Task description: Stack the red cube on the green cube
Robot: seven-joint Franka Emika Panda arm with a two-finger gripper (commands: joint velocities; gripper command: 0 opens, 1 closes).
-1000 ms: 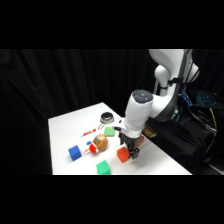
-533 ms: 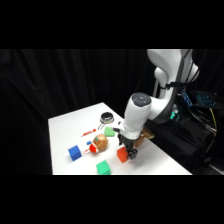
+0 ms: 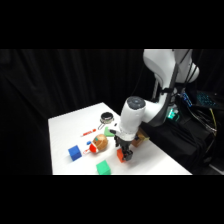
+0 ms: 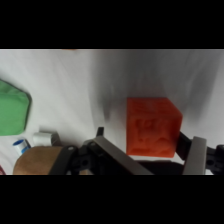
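Bare white table [image 3: 150,160] right of the red cube [image 4: 151,126]; brown block [image 3: 99,143] crowding its left.

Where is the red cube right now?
In the side view the red cube sits on the white table near its front edge, under the end effector, with the green cube just left of it.

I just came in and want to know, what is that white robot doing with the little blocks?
The white robot arm has lowered its pincer right over the red cube on the white table. In the wrist view the cube sits between the two open fingers, which have not closed on it, so it is not lifted yet. The green cube, where the red one should go, waits nearby with nothing on top.
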